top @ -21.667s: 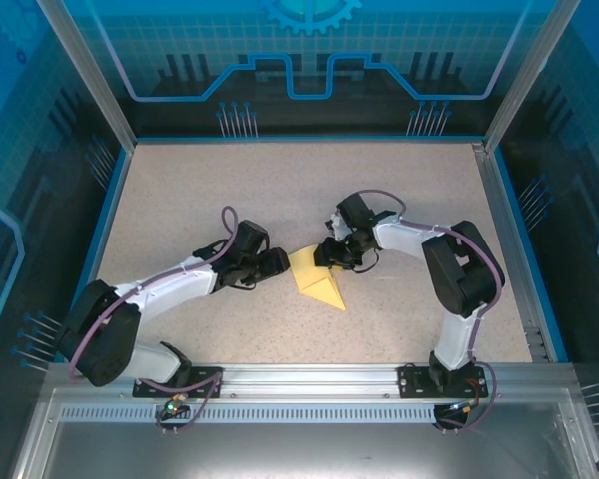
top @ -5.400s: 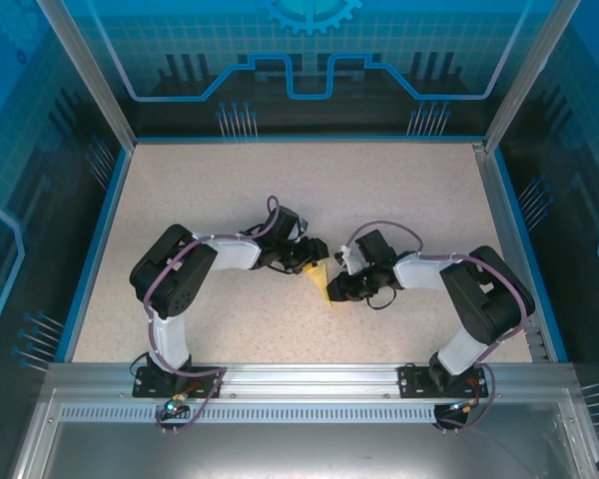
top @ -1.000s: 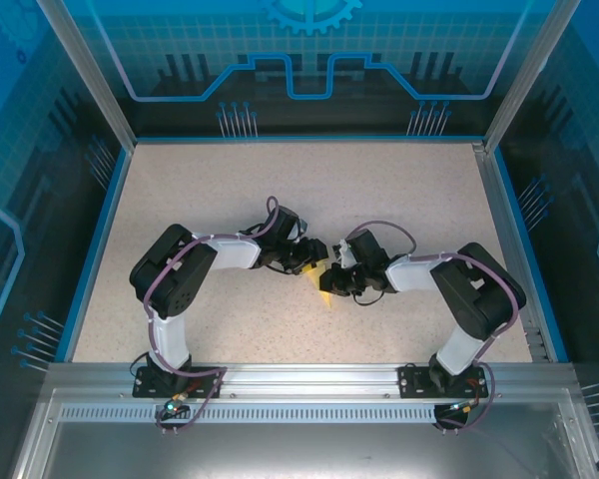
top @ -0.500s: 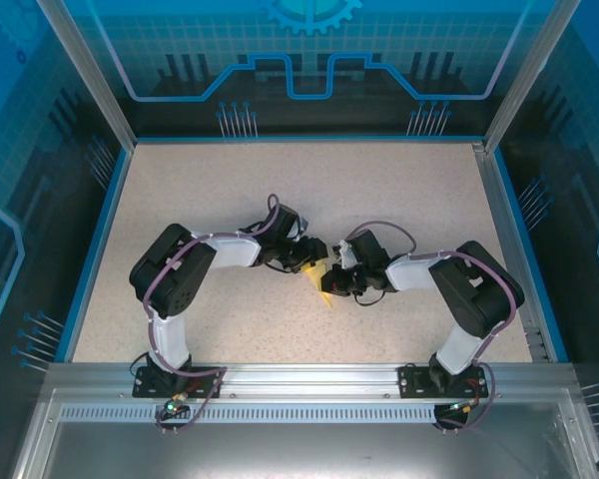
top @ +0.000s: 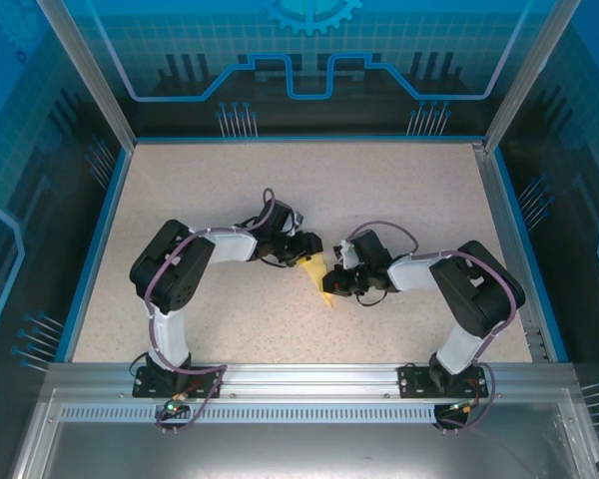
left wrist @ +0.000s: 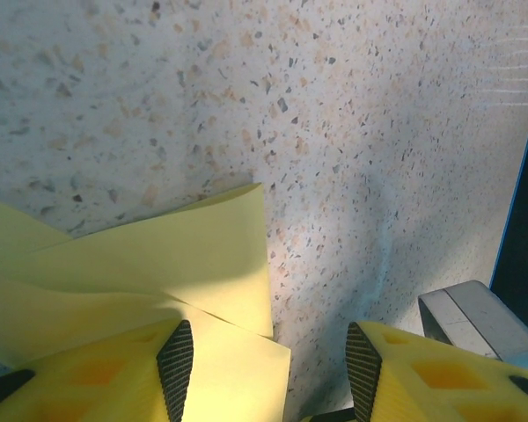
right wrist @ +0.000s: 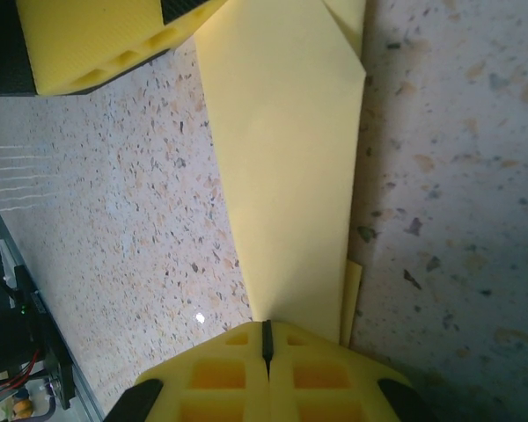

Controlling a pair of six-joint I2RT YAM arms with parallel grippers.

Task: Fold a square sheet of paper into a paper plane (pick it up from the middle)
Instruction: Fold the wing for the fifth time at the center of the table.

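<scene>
**Folded paper pinched at mid-desk by the right end effector**

The folded yellow paper lies flat near the middle of the speckled desk, a narrow, layered wedge tapering toward the near side. In the right wrist view the paper runs as a long creased strip away from the right end effector, whose two yellow fingers are pressed together on its narrow end, with a thin under-layer peeking out beside them.

The left end effector stands about half open at the paper's other end and grips nothing. One finger sits over the stacked flaps and the other over bare desk; whether the first finger touches the sheet cannot be told.

From above, the two end effectors meet nearly tip to tip and hide much of the paper. The blue desk rim and the aluminium rail lie well apart from it.
</scene>
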